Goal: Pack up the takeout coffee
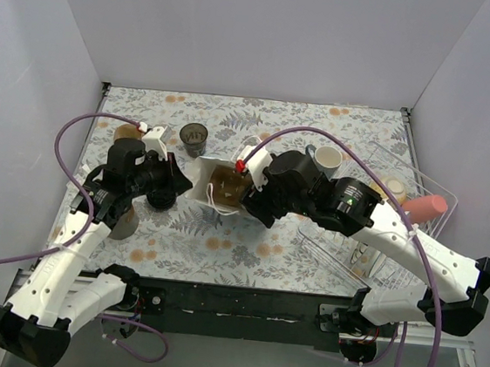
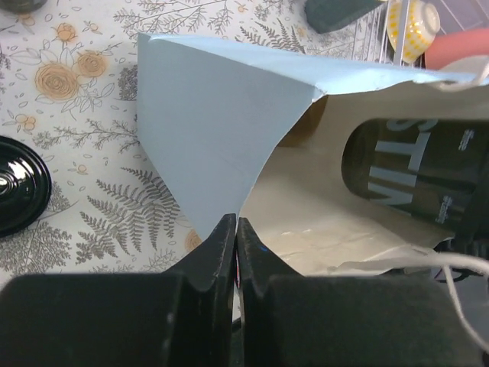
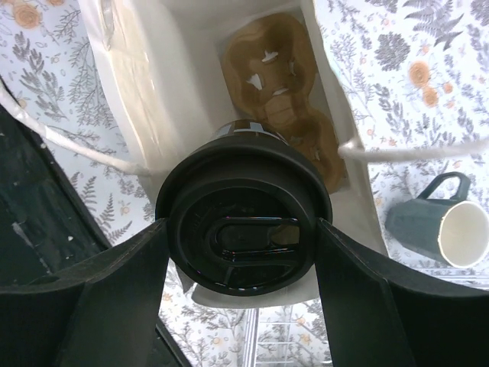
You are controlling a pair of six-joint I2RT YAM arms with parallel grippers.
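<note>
The white paper bag [image 1: 203, 182] lies open on the table. My left gripper [image 2: 235, 229] is shut on the bag's near rim [image 2: 206, 115] and holds the mouth open. My right gripper [image 3: 241, 226] is shut on the takeout coffee [image 3: 244, 260], a dark cup with a round black lid, held at the bag's mouth. The cup's dark side with pale letters shows inside the bag in the left wrist view [image 2: 412, 172]. A brown cardboard cup carrier [image 3: 279, 84] lies deep in the bag. In the top view my right gripper [image 1: 250, 197] hides the cup.
A grey handled mug [image 1: 326, 160] stands behind the right arm and shows in the right wrist view [image 3: 439, 229]. A dark cup [image 1: 194, 137] stands behind the bag. A wire rack [image 1: 343, 251] with a pink object [image 1: 424, 205] is at right. A round black lid [image 2: 19, 187] lies left of the bag.
</note>
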